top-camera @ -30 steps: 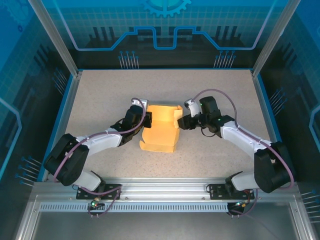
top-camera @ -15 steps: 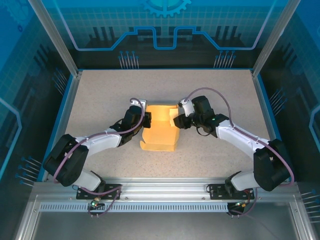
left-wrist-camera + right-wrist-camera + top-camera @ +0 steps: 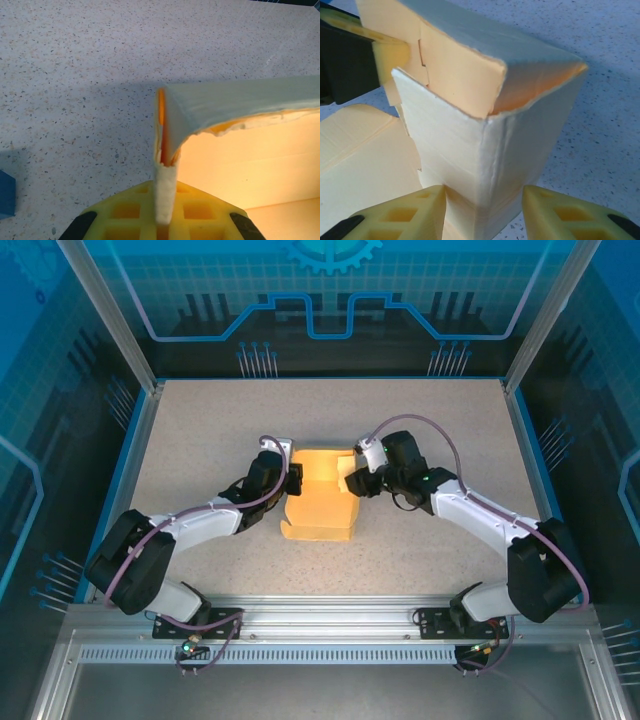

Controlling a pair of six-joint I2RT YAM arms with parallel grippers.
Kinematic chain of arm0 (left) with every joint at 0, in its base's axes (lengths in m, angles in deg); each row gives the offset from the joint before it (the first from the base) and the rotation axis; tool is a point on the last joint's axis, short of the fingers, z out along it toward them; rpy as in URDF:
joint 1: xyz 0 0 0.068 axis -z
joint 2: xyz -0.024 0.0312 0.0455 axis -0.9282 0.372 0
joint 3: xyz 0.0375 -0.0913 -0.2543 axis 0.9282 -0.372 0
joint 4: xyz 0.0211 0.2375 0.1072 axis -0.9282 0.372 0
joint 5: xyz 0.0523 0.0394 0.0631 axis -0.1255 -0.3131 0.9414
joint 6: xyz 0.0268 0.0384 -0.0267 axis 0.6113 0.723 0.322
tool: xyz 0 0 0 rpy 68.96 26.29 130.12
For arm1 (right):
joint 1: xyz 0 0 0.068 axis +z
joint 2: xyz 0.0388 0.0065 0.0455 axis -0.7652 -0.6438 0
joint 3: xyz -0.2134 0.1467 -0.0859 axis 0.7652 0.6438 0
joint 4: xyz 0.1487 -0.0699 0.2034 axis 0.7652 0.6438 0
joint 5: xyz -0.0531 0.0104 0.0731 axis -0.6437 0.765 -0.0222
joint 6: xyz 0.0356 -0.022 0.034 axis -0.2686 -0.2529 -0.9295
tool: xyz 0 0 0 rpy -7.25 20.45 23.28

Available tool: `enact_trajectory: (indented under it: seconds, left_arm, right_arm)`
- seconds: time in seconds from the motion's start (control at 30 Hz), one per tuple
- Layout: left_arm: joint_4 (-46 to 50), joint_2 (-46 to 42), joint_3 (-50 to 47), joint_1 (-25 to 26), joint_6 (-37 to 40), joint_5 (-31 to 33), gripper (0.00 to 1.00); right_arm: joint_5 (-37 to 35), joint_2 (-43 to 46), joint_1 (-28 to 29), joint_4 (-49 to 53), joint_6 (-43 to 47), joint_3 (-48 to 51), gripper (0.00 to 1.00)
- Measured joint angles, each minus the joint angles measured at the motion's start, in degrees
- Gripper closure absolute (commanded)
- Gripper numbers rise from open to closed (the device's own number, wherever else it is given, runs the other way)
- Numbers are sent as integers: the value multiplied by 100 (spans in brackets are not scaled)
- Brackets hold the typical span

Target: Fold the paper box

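Note:
The pale yellow paper box [image 3: 320, 502] lies mid-table, half folded, with its walls partly raised. My left gripper [image 3: 293, 478] is shut on the box's left wall; in the left wrist view the thin cardboard edge [image 3: 166, 150] stands pinched between the yellow fingers of the left gripper [image 3: 165, 192]. My right gripper [image 3: 352, 482] is at the box's far right corner. In the right wrist view its jaws stand apart on either side of that raised corner [image 3: 470, 145], the right gripper [image 3: 484, 195] with its left finger [image 3: 405, 215] against the wall. The left gripper's finger [image 3: 390, 55] shows behind.
A small dark blue cube [image 3: 6, 195] sits on the speckled tabletop [image 3: 200, 430] just left of the left gripper. Blue-framed enclosure walls [image 3: 140, 430] edge the table on the sides and back.
My right gripper has moved left onto the box's right corner, and that corner flap now stands closer in. The left arm and its grip have stayed put.

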Motion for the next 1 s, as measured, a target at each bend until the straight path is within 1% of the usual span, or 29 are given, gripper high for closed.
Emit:
enact_trajectory:
  seconds: [0.07, 0.27, 0.47, 0.67, 0.83, 1.0]
  left_arm:
    - [0, 0, 0, 0, 0, -7, 100]
    - [2, -13, 0, -2, 0, -2, 100]
    - [-2, -28, -4, 4, 0, -48, 100]
    - [-7, -35, -11, 22, 0, -133, 100]
    - [-4, -44, -33, 48, 0, -201, 100]
    - [-11, -44, -33, 48, -2, -203, 100]
  right_arm:
    - [-341, -55, 129, 138, -52, -190, 56]
    - [-1475, -339, 485, 573, -271, -605, 70]
    - [-2428, -476, 691, 938, -450, -837, 73]
    - [-2979, -564, 778, 1113, -560, -914, 77]
    - [-3442, -807, 852, 1314, -673, -1084, 84]
    - [-4061, -1043, 1064, 1591, -831, -1364, 85]
